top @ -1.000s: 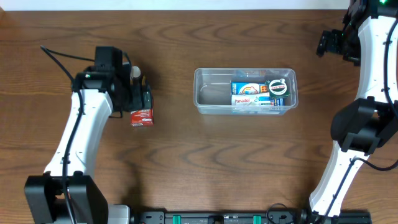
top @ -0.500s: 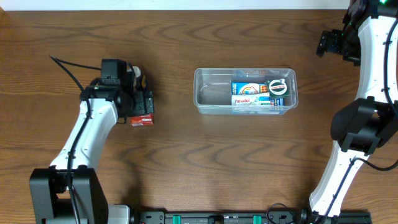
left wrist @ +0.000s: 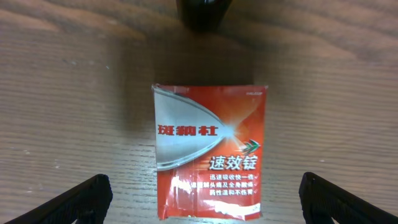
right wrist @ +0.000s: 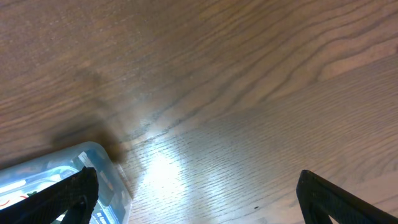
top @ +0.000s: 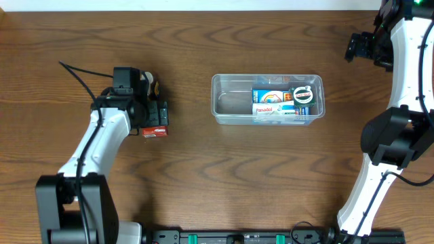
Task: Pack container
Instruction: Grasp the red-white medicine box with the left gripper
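The clear plastic container [top: 234, 100] sits at the table's middle, with several blue and white packets [top: 274, 103] and a green-lidded item [top: 302, 94] in its right half. A corner of it shows in the right wrist view [right wrist: 93, 163]. A red packet [top: 155, 131] lies flat on the table at the left; in the left wrist view [left wrist: 210, 149] it lies below my open left gripper's [left wrist: 208, 199] fingertips, which are above it without touching. A small white bottle [top: 149, 81] stands just behind the left gripper. My right gripper [right wrist: 196, 196] is open and empty, high at the far right.
The right arm [top: 400, 102] runs along the table's right edge. The left arm [top: 95, 149] reaches in from the front left. A dark object [left wrist: 202, 12] sits just beyond the red packet in the left wrist view.
My left gripper has come almost straight down over the red packet, which now lies below its open fingers. The right arm has not moved.
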